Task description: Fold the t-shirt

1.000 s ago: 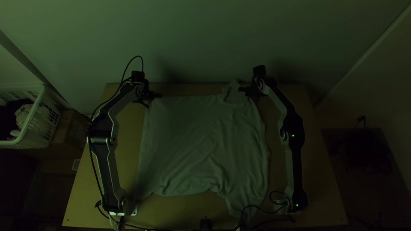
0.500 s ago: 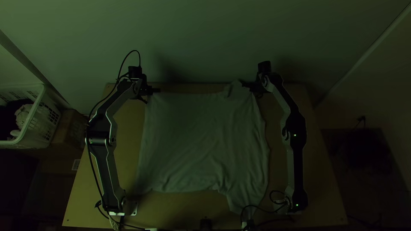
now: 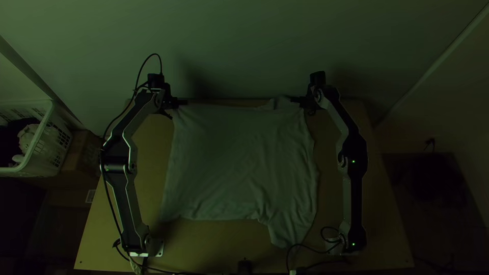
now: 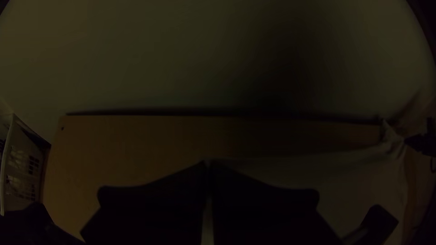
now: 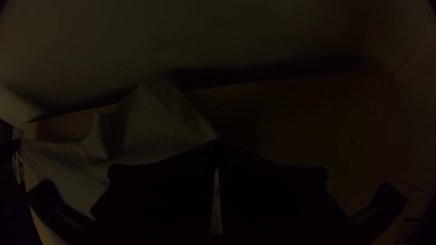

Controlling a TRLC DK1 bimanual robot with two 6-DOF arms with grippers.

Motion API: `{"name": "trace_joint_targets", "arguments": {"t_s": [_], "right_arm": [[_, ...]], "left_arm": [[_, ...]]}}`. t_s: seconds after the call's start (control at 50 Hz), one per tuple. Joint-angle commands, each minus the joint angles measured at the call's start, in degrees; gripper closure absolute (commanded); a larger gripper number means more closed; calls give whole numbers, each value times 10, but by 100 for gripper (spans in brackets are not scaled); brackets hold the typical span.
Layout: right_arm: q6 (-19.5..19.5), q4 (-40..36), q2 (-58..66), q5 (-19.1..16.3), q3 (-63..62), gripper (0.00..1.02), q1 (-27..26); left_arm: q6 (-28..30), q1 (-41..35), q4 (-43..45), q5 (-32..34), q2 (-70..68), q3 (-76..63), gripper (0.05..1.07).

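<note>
One shirt, spread and gripped for what looks like its first fold.
One sleeve lies nearest; beyond, the body is flat on the table except for its raised far edge, long axis seemingly left to right, neck end rightward; at the far edge, the left end effector and right end effector are clamped on its corners; next, probably, a joint carry nearward.
</note>
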Motion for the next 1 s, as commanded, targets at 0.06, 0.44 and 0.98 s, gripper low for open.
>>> {"name": "trace_joint_targets", "arguments": {"t_s": [0.06, 0.44, 0.98], "right_arm": [[-23, -31, -59, 10, -42, 100, -1], [-51, -41, -158, 10, -175, 100, 21], [-65, 8, -322, 11, -415, 100, 34]], "left_arm": [[-4, 12, 8, 2, -33, -61, 105], [-4, 12, 39, 9, -99, -170, 105], [-5, 7, 84, 13, -211, -327, 105]]}}
